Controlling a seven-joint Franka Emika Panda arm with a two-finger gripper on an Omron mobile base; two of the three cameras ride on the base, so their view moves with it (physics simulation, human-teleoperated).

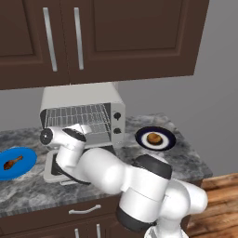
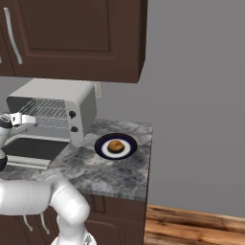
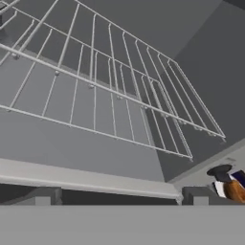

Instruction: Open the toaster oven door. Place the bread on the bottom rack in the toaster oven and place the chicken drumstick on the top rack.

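The toaster oven (image 1: 83,116) is seen at centre left of the left base view, its door (image 1: 58,169) folded down flat onto the counter (image 1: 186,158) and largely hidden behind the arm. The gripper (image 3: 117,196) is held at the oven mouth with its fingers spread wide and nothing between them. In the hand view, the wire rack (image 3: 72,52) is seen bare. The bread (image 1: 154,138) is shown on a dark plate (image 1: 167,144) right of the oven; the chicken drumstick (image 1: 12,162) lies on a blue plate (image 1: 28,155) at far left.
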